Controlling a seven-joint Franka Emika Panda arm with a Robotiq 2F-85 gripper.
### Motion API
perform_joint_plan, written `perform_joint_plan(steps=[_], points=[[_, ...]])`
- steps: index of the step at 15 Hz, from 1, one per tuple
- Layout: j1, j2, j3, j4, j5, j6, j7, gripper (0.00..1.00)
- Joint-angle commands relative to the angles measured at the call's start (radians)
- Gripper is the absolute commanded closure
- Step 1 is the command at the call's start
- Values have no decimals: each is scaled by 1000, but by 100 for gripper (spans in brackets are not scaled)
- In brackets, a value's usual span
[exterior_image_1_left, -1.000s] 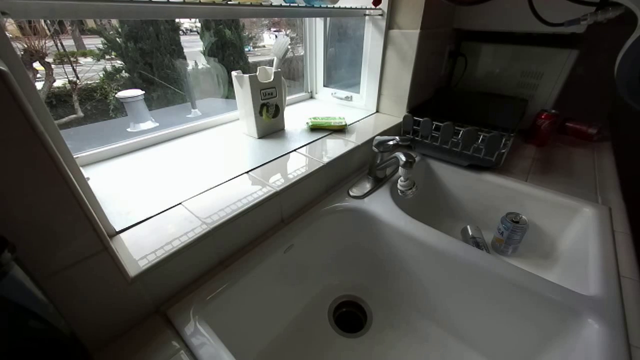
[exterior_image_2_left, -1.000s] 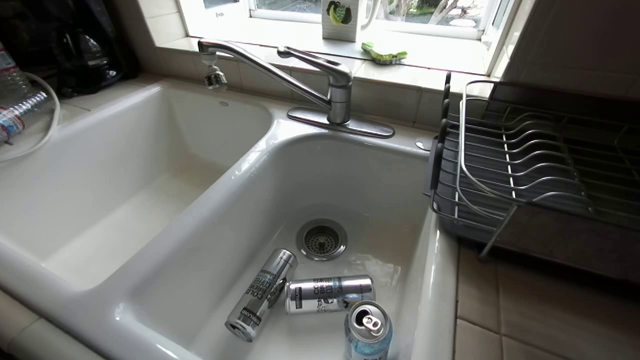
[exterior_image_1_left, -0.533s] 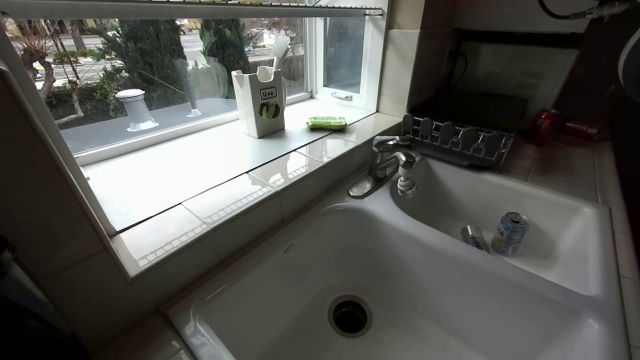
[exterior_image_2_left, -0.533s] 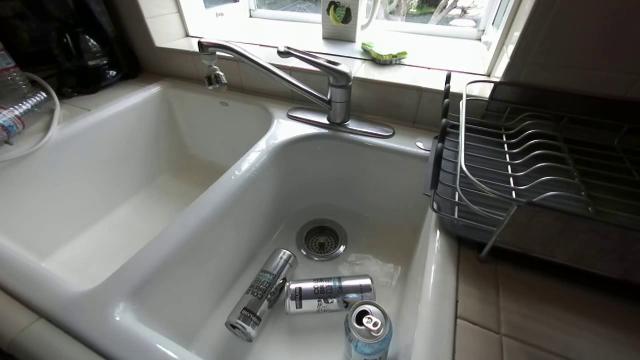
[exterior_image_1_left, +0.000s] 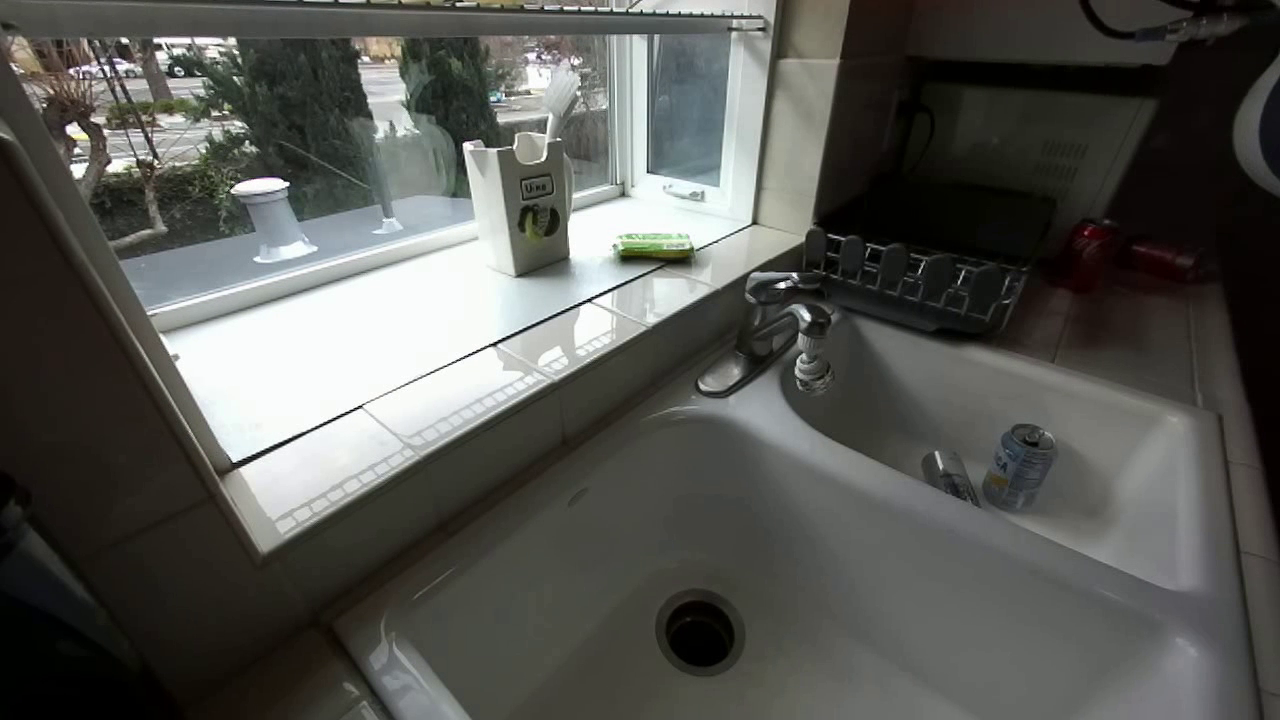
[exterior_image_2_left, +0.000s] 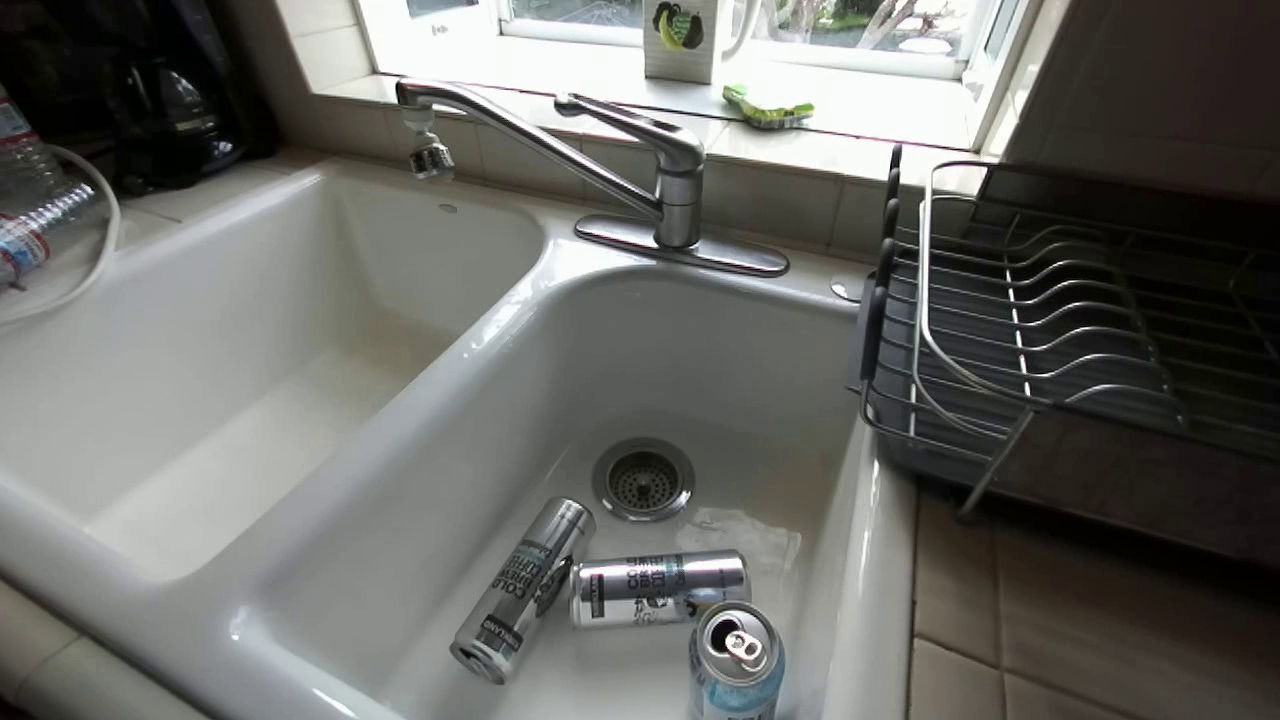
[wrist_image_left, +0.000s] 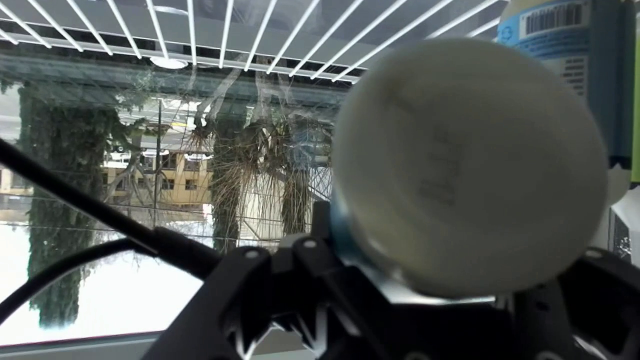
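My gripper (wrist_image_left: 455, 250) shows only in the wrist view, whose picture is upside down. It is shut on a container (wrist_image_left: 470, 165) with a pale round end facing the camera and a blue side. The left finger touches the container's side; the right fingertip is hidden behind it. A white wire shelf (wrist_image_left: 191, 30) runs across the picture's top, in front of the window. A bottle with a blue barcode label (wrist_image_left: 555, 45) stands beside the container, partly covered by it. A green thing (wrist_image_left: 636, 100) shows at the right edge. The gripper is out of view in both exterior views.
The shelf edge (exterior_image_1_left: 400, 20) crosses above the window. Below are a pitcher (exterior_image_1_left: 520, 215), a green packet (exterior_image_1_left: 653, 246), a faucet (exterior_image_2_left: 678, 190), a dish rack (exterior_image_2_left: 1000, 330) and a double sink (exterior_image_2_left: 480, 350). Silver cans (exterior_image_2_left: 660, 588) and an upright can (exterior_image_2_left: 738, 665) are in one basin.
The yellow, blue and red things seen above the shelf edge a second ago have left the exterior view. The arm's cable and its white part at the upper right have shifted a little.
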Motion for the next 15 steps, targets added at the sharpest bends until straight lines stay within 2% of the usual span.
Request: perform_joint_plan(steps=[1,6,12,15], points=[[-44,20,91,-3,105,53,-137,62],[-104,51,214,-18,268,148,-313,62],[-165,74,307,-76,428,216,-447,62],[-202,66,354,-146,517,259,-517,62]])
